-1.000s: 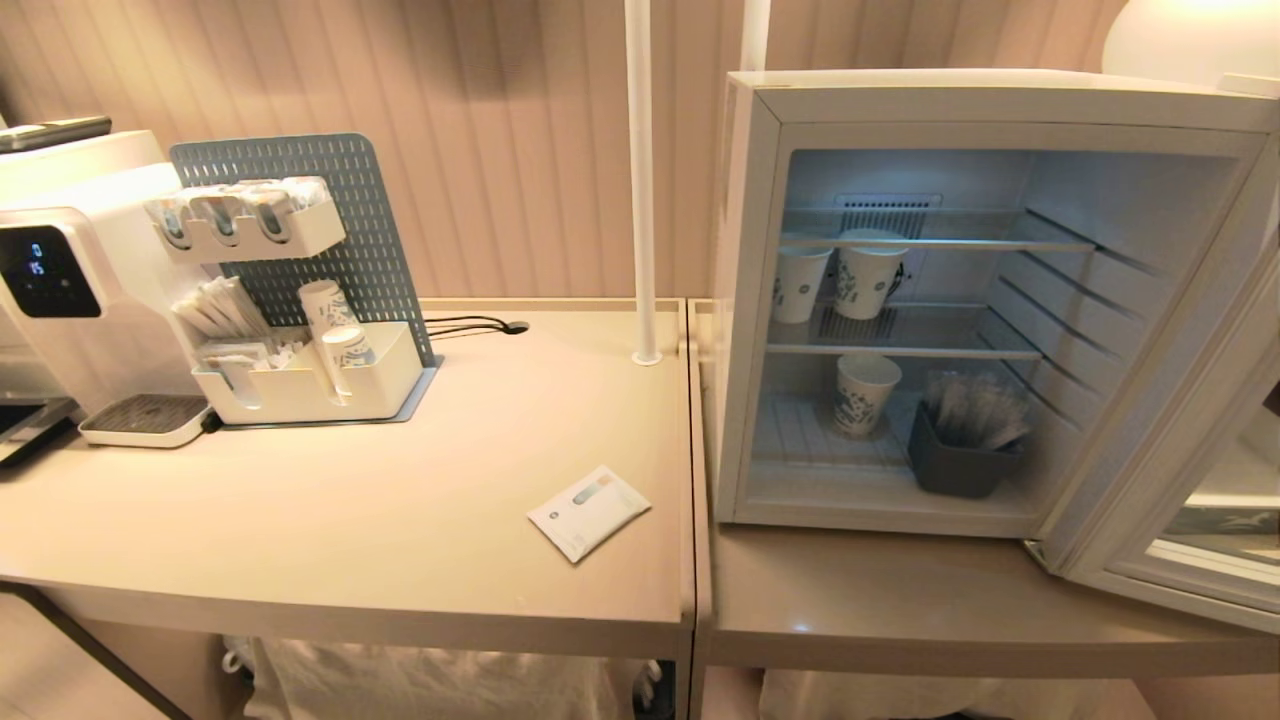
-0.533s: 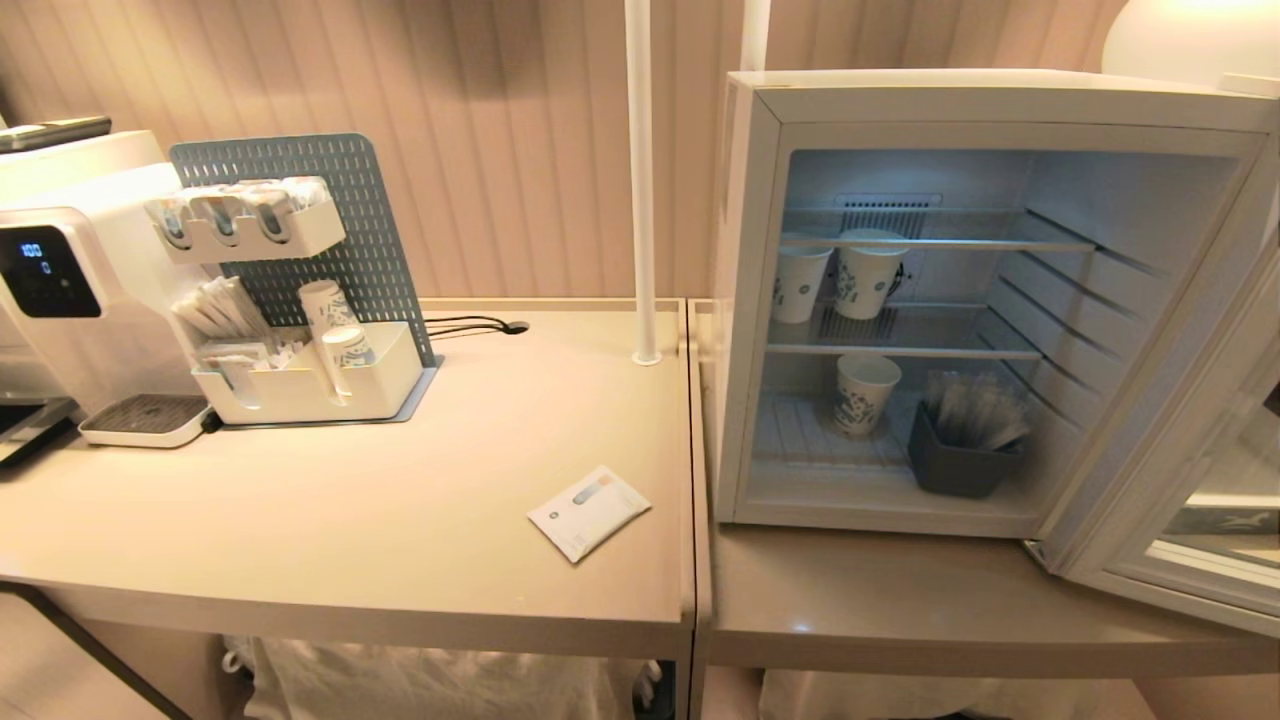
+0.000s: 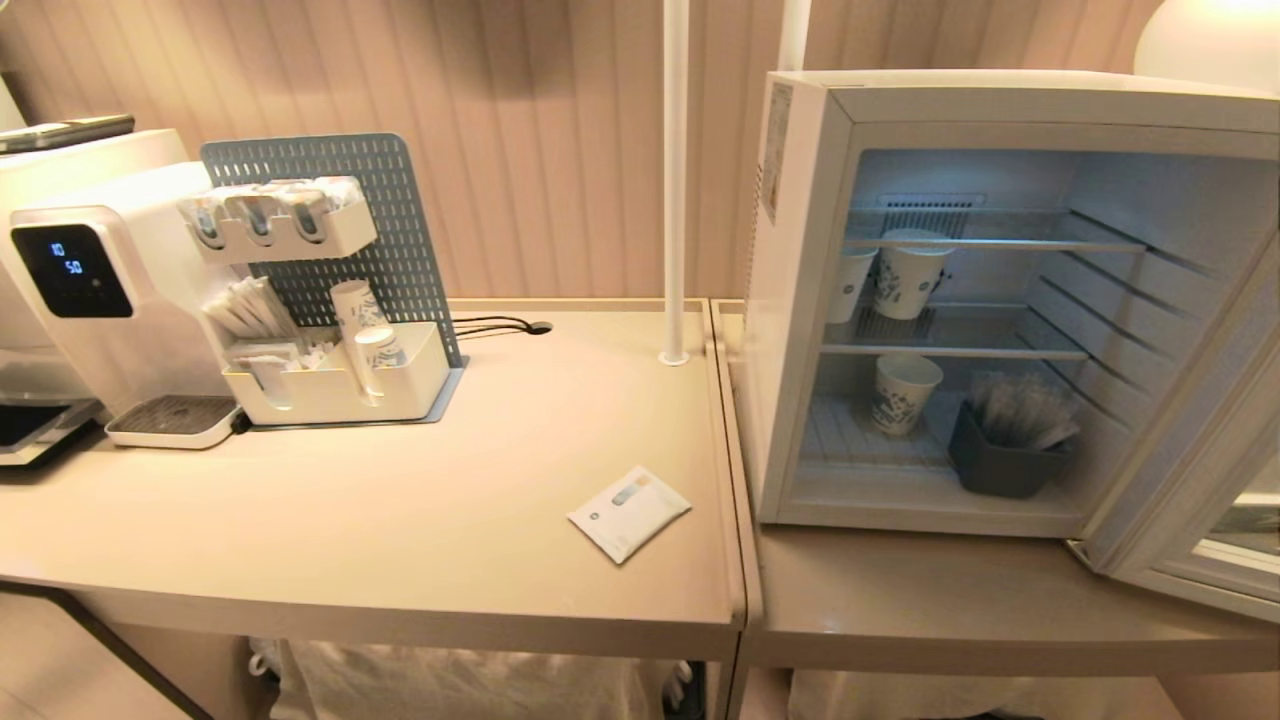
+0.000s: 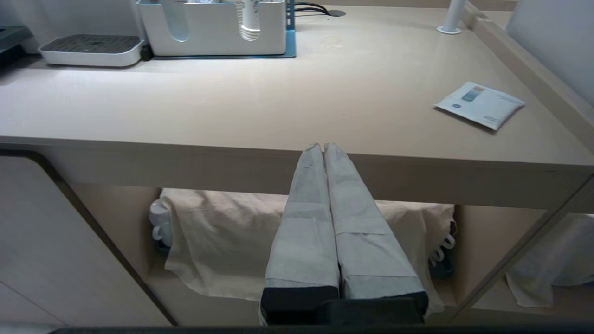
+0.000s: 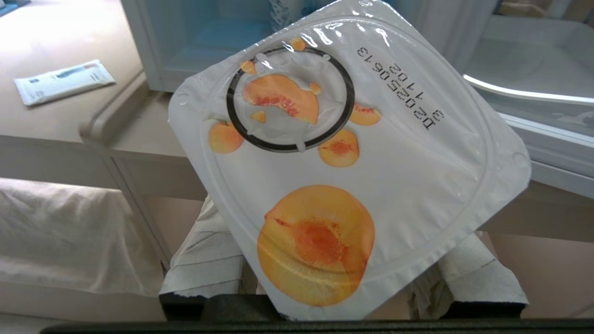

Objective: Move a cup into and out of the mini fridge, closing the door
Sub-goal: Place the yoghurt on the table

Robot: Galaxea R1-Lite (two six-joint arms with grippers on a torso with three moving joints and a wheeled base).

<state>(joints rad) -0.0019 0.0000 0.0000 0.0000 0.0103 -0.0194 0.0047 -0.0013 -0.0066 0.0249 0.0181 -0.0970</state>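
Observation:
The cup (image 5: 348, 157) fills the right wrist view, its flat sealed top printed with orange peach halves. My right gripper (image 5: 341, 185) is shut on it; the taped fingers (image 5: 204, 264) show on either side beneath the lid, their tips hidden. It hangs low in front of the table's edge, facing the mini fridge (image 3: 800, 300). The fridge stands at the right with its door (image 3: 1190, 480) swung wide open to the right. My left gripper (image 4: 323, 146) is shut and holds nothing, level with the front edge of the left table (image 4: 185, 157). Neither arm is in the head view.
Inside the fridge, paper cups (image 3: 908, 280) stand on the middle glass shelf, and another cup (image 3: 903, 393) and a dark bin (image 3: 1005, 465) on the floor. A white sachet (image 3: 628, 513) lies near the table seam. A water dispenser (image 3: 90, 300), organiser (image 3: 340, 380) and pole (image 3: 676, 180) stand behind.
The whole head view has slid to the right, so the camera has moved; fridge, sachet and organiser keep their places on the tables. The dispenser's display digits changed.

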